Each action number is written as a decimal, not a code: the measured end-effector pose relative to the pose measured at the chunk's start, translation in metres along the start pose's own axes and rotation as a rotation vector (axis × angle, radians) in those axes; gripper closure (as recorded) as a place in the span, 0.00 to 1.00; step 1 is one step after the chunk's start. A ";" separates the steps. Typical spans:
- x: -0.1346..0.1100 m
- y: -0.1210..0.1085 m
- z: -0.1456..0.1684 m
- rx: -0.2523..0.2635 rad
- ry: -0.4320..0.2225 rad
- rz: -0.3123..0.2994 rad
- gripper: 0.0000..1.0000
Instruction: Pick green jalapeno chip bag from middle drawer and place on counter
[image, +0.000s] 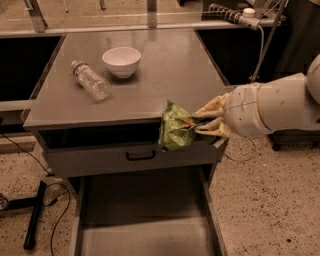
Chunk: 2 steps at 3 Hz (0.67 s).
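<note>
Grey table (165, 75) top carries a white bowl (121, 61) at 11 o'clock of centre and a clear bottle (91, 81) lying on its side at 9 o'clock. Claw (196, 124) sits at 3 o'clock of frame, clenched on the green jalapeno chip bag (173, 131), gripping its right side. Bag is off the drawer, up at the table's front edge toward the 5 o'clock corner; can't tell if it touches the rim. Middle drawer (145, 220) stands open at 6 o'clock.

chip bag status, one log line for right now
gripper: by counter front-right edge, shut on green jalapeno chip bag | bag: out of middle drawer, not on counter | drawer: open
</note>
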<state>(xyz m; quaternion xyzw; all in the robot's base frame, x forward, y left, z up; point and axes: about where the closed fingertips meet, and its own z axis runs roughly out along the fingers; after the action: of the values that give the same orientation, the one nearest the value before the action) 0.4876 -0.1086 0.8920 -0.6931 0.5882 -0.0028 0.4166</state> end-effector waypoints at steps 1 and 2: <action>0.000 0.000 0.000 0.000 0.000 0.000 1.00; 0.004 -0.023 0.010 0.024 -0.019 -0.003 1.00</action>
<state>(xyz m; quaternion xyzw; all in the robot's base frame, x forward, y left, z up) 0.5129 -0.1071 0.8966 -0.6887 0.5833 -0.0040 0.4306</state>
